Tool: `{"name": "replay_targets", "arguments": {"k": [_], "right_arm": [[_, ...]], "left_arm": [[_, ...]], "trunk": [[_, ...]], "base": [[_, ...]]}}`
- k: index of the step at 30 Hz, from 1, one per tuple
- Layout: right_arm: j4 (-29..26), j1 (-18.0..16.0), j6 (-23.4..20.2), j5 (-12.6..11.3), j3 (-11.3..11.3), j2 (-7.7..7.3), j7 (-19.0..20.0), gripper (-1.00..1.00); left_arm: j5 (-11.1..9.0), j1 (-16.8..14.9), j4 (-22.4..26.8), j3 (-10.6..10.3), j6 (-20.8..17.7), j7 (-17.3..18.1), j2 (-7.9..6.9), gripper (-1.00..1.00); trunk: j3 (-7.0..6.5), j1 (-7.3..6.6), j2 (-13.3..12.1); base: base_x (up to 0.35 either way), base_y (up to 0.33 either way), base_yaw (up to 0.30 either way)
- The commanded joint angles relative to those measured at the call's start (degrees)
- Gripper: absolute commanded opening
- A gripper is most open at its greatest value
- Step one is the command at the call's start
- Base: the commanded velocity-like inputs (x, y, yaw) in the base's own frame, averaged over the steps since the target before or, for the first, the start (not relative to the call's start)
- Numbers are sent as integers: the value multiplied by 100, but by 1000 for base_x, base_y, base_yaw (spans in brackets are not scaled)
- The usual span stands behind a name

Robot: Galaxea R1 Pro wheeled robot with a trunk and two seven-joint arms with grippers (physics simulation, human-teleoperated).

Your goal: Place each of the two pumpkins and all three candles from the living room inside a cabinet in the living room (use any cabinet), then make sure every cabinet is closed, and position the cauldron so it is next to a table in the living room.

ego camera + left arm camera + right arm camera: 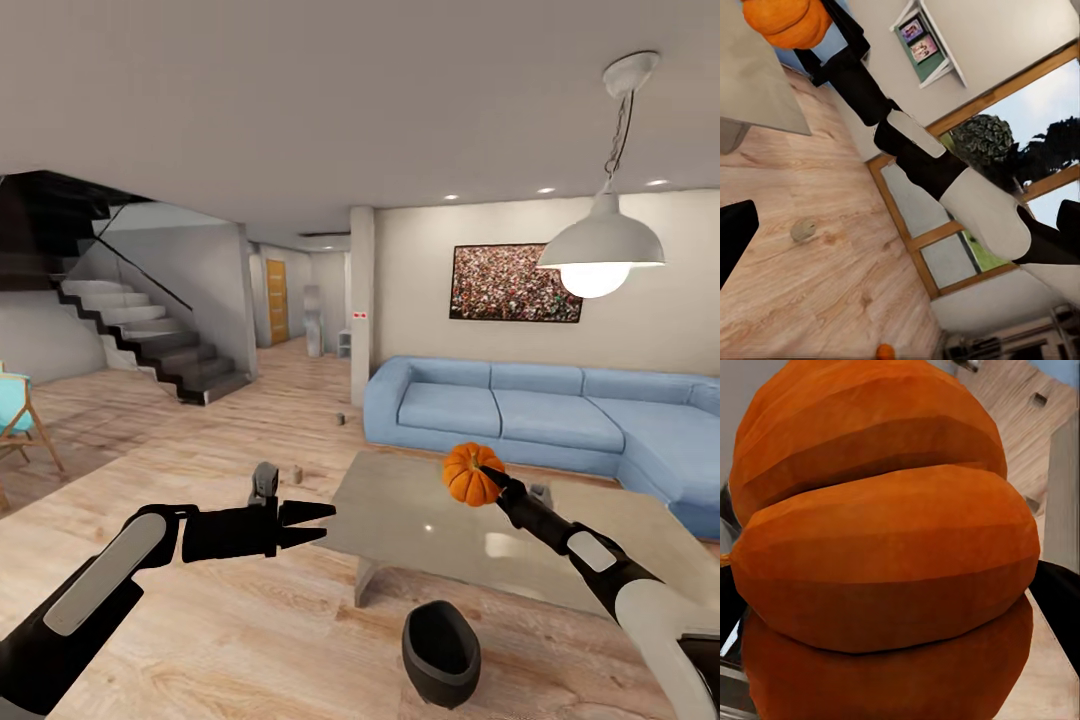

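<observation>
My right gripper point(490, 476) is shut on an orange ribbed pumpkin point(470, 474) over the far part of the glossy grey coffee table point(420, 520). In the right wrist view the pumpkin point(885, 540) fills most of the picture; I cannot tell if it touches the table top. My left gripper point(330, 521) is open, holds nothing, and hovers left of the table. A second pumpkin point(886, 352) and a tan candle point(803, 229) lie on the floor. Two small candles point(297, 471) point(340, 419) stand on the floor beyond. The black cauldron point(441, 650) sits on the floor before the table.
A blue corner sofa point(540, 415) runs behind the table. A white pendant lamp point(600, 250) hangs at upper right. A pillar point(361, 300), stairs point(150, 340) and a wooden chair point(20, 420) stand to the left on open wood floor.
</observation>
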State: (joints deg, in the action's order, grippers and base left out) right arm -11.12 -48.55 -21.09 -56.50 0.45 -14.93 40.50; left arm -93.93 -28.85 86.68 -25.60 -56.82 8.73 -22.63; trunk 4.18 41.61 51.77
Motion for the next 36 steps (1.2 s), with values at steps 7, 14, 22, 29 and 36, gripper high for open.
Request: {"name": "replay_targets", "arguments": {"k": [7, 14, 22, 29, 36], "right_arm": [[-4, -6, -61, -80, -36, -1, -5, -100], [51, -6, -53, -80, -36, 0, 6, -100], [75, -6, -53, -80, -36, 3, 11, -100], [75, -6, -53, -80, -36, -1, 11, -100], [75, -6, -53, -80, -37, -1, 7, -100]], "left_arm": [[51, -9, -2, -20, 2, 59, -5, 100], [51, -9, -2, -28, 2, 59, -5, 100], [51, -7, -2, -21, 0, 59, -5, 100], [51, -8, -2, -22, 1, 59, -5, 100], [51, -7, -2, -21, -1, 64, -5, 100]], "trunk": [[9, 1, 8], [9, 1, 8], [9, 1, 8], [9, 1, 8], [9, 1, 8]], "base": [[0, 0, -283], [0, 0, -283], [0, 0, -283], [0, 0, -283], [0, 0, -283]]}}
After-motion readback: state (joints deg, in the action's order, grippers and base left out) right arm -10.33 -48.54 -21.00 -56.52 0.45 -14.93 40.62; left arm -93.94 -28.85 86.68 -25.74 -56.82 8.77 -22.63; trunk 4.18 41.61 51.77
